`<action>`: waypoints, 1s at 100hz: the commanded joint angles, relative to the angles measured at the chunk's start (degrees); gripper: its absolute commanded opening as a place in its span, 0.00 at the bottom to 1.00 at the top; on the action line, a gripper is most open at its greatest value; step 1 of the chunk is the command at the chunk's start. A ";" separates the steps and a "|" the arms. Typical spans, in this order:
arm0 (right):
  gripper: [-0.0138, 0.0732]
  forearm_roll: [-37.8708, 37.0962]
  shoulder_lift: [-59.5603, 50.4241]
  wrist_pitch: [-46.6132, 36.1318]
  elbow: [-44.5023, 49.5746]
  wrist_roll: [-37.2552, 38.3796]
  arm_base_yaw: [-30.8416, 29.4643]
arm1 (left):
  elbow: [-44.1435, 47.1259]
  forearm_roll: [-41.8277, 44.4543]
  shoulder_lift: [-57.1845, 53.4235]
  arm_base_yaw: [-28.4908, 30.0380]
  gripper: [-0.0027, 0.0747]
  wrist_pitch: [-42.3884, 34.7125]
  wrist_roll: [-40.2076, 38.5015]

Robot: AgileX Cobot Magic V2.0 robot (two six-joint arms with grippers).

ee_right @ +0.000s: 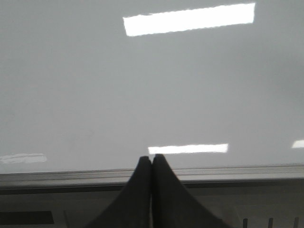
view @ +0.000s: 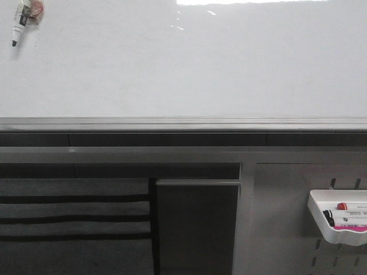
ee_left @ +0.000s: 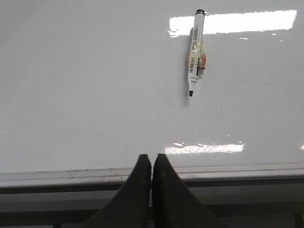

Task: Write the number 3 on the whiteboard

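A glossy whiteboard [view: 189,63] fills the upper part of the front view, blank — no 3 drawn yet. A marker [view: 21,20] is stuck to it at about eleven o'clock, tip down, held by what looks like a clip. Both grippers — left [ee_left: 152,164], right [ee_right: 151,164] — have jaws pressed together, empty, pointing level toward the board. Risk: a loose pinch on the slim marker could let it twist, leaving a broken stroke.

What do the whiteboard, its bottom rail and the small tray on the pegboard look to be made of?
Whiteboard: glossy white coated surface; it mirrors the ceiling lights. Rail: looks like brushed grey metal, with long straight ridges and a dull sheen. Tray: probably moulded white plastic, with rounded corners and a smooth matte look.
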 commanded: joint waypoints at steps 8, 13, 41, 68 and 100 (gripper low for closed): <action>0.08 -0.50 -0.74 -4.88 1.51 -0.11 0.08 | 0.41 -0.47 -1.53 0.13 0.01 -4.29 -0.04; 0.08 -0.50 -0.74 -4.88 1.51 -0.11 0.08 | 0.41 -0.47 -1.53 0.13 0.01 -4.29 -0.04; 0.08 -0.50 -0.74 -4.88 1.51 -0.11 0.08 | 0.41 -0.47 -1.53 0.13 0.01 -4.29 -0.04; 0.08 -0.50 -0.74 -5.02 1.51 -0.11 0.08 | 0.41 -0.47 -1.53 0.13 0.01 -4.29 -0.04; 0.08 0.40 -0.35 2.91 -0.93 0.79 0.08 | -0.63 -1.80 -1.53 0.03 0.01 -4.59 -0.16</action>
